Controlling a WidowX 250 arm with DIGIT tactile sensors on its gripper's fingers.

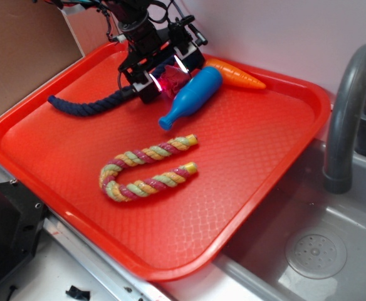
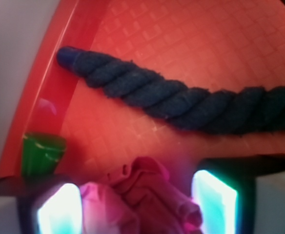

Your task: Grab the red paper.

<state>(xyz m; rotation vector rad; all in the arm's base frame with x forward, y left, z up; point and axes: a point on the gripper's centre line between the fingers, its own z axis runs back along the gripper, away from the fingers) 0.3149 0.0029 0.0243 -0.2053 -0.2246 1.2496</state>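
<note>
The jaws are standing one on each side of the red paper (image 2: 147, 197), their lit pads (image 2: 59, 209) glowing against it and seeming to press its flanks, so the gripper (image 1: 165, 75) is looking closed onto the wad. The paper is sitting right between them, dark red and crumpled into soft folds, roughly ball-shaped, resting low over the tray (image 1: 245, 157). No writing or label is showing anywhere that I can read. The arm is reaching down from above at the far corner of the tray, wrist tilted, cables trailing off behind it. Just beyond the jaws a thick navy rope (image 2: 181, 100) of twisted strands is lying across the tray's dimpled red plastic. Beside the jaws a smooth blue bottle toy (image 1: 192, 96) is lying on its side, and past it an orange carrot toy (image 1: 238, 74). Well in front, a striped, braided rope (image 1: 146, 168) is bending into a hook. A small green piece (image 2: 41, 153) is sitting near the tray's rim.
</note>
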